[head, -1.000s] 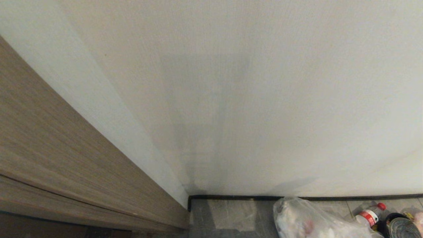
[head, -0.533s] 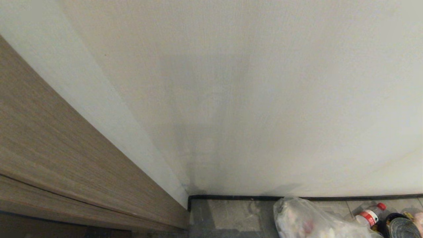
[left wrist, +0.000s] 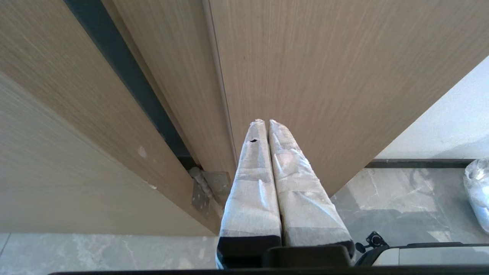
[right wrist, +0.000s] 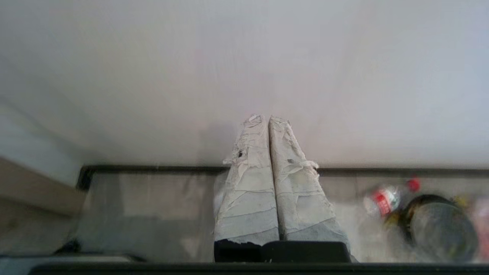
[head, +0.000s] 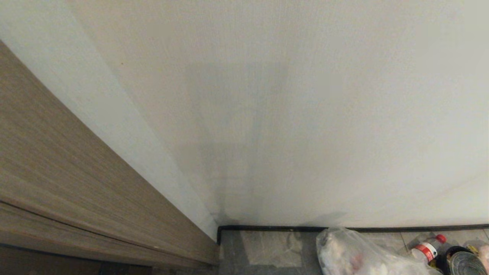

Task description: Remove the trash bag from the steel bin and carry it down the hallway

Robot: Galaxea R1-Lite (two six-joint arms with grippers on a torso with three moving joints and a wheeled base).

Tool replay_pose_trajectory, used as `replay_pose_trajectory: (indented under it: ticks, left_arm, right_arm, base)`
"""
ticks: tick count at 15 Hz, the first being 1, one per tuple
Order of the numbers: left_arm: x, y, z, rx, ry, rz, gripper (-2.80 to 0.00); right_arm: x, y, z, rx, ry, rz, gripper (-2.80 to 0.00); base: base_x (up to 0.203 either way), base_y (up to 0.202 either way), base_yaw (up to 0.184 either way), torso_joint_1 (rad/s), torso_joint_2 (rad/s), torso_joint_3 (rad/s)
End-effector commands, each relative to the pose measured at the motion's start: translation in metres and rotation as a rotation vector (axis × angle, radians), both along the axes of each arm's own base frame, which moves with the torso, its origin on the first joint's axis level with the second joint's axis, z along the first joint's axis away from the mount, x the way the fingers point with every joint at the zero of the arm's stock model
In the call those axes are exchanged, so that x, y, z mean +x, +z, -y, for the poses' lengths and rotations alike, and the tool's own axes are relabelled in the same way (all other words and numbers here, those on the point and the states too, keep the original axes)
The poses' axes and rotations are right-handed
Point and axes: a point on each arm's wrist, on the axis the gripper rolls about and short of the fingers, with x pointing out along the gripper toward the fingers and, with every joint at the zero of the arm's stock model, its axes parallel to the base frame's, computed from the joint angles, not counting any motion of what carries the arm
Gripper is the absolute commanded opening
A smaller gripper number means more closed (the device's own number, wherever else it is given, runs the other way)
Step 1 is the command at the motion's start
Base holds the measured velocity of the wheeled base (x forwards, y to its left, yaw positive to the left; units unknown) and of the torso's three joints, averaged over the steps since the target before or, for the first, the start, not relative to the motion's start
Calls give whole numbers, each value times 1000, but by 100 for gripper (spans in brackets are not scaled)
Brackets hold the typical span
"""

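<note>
Trash bag (head: pixel 359 254) sits on the grey floor (head: pixel 267 248) at the foot of the white wall (head: pixel 305 133), low right in head view; it's out of the steel bin (head: pixel 467 262), which stands well to its right, w/ a red-capped bottle (head: pixel 428 248) between them. Bag looks like thin clear film, crumpled, stuffed w/ pale scraps: prob light, soft, floppy, slippery on the sides and easy to tear if pinched mid-wall. Best hold, imo, is the bunched neck at the top, where film gathers thick enough for a firm pinch; can't tell if it's knotted. Right gripper (right wrist: pixel 268 118) points at the wall above the black baseboard (right wrist: pixel 153 168), padded fingers pressed together, nothing between them, touching nothing; the bag lies mostly hidden behind them in right wrist view. Left gripper (left wrist: pixel 263 122) is also closed and empty, facing a wooden door (left wrist: pixel 324 76) near its hinge (left wrist: pixel 208 187), parked. Neither arm shows in head view.
</note>
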Motion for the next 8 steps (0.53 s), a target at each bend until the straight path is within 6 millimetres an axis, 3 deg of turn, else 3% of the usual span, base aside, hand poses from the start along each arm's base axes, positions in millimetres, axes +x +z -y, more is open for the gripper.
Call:
replay_pose_trajectory:
  ticks: [1,8]
  left_arm:
    - [0,0,0,0,1,-1,-280]
    - [0,-1,0,0,1,-3,-280]
  right_arm:
    - [1,-6,0,9,-4,-44,-280]
    - [1,-5,0,48,-7,-38,-280]
  base:
    - [0,0,0,0,0,0]
    - [0,0,0,0,0,0]
